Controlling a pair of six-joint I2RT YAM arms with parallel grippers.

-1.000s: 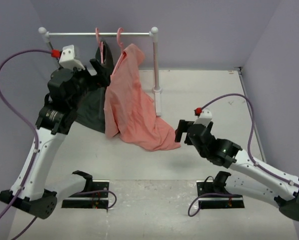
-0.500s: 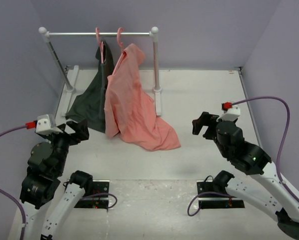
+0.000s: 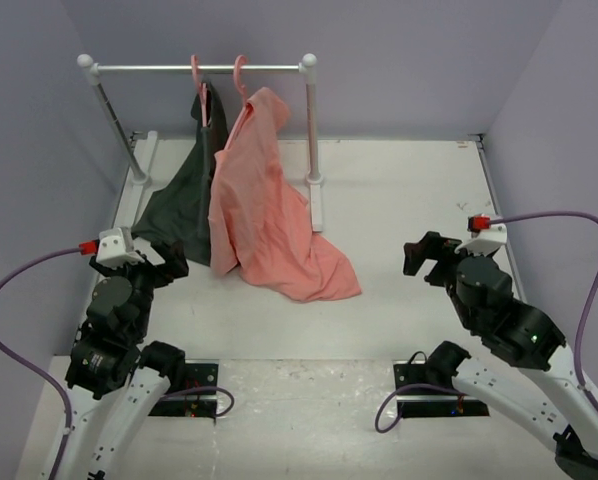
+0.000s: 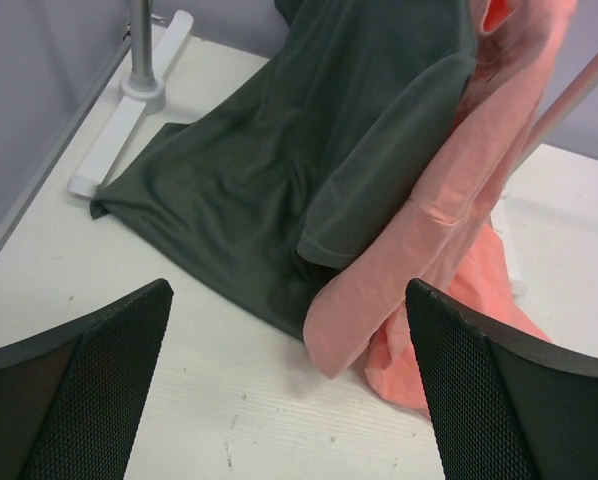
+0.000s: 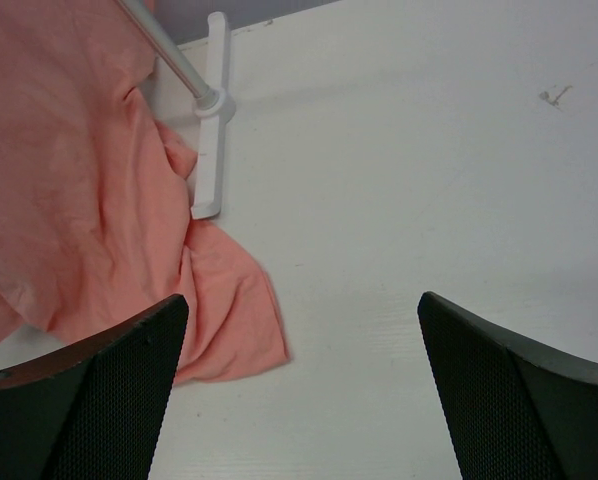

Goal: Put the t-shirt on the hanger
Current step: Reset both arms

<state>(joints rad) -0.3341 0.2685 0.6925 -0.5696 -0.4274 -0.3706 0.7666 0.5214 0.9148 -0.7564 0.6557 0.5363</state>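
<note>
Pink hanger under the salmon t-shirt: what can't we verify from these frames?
- Thin pink plastic hanger: top view shows only its hook on the metal rail; the salmon-pink t-shirt hides its arms, so shoulder seating is unclear.
- Left wrist view: top edge cuts off both hooks; dark grey-green garment overlaps the t-shirt.
- Right wrist view: left edge crops the t-shirt; no hanger visible.

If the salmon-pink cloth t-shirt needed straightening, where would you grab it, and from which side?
Probably the loose lower hem of the salmon-pink cloth t-shirt, lying on the white table. Come from the right with the open right pincer: that edge trails toward it.
</note>
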